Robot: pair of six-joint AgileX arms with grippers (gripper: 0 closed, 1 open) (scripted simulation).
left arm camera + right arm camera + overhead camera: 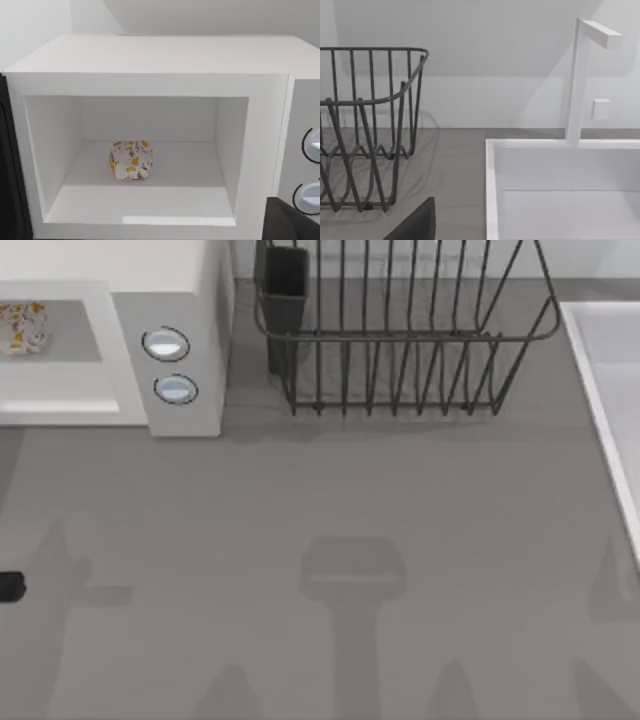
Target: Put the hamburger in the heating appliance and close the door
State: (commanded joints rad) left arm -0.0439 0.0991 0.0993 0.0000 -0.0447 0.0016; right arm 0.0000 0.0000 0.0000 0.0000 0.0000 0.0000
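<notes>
The hamburger is a small rounded white lump blotched with orange-yellow patches and fine dark speckles, its top slightly flattened; it sits on the pale floor of the microwave cavity, a little left of centre as the left wrist view frames it, clear of both side walls and of the back wall. From above it shows at the far left of the top view, resting on the grey cavity floor behind the white front ledge. The microwave is a white box at the tabletop's back left corner, with two round silver-blue knobs stacked on its panel, also seen at the edge of the left wrist view. The cavity stands open to the camera; a dark vertical strip at the left edge of that view may be the door, but I cannot tell. A black wire rack stands right of the microwave, well apart from the hamburger, and appears again in the right wrist view beside a white sink with a tall white faucet. A small dark piece of the left arm shows at the top view's left edge; for either end effector I cannot tell whether it is wide or narrow
</notes>
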